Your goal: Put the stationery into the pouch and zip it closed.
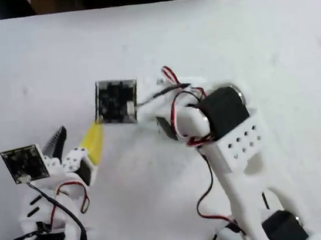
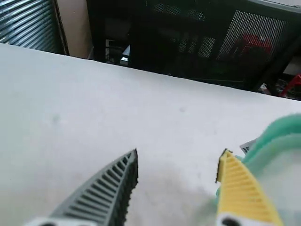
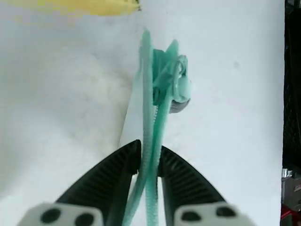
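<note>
White arm bodies point(image 1: 241, 151), black servos point(image 1: 223, 109), red-black wiring point(image 1: 204, 203). Left gripper point(image 2: 179, 152): ribbed, grey and yellow. Right gripper point(image 3: 149, 147): ribbed, black.

A white table point(image 1: 243, 32) — held over it by the right gripper, a pale pouch point(image 2: 284, 165) with a teal zip edge

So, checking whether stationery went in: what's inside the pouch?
The pouch shows its green zipper edge, pinched in the right gripper; the inside is covered, contents unseen.
</note>
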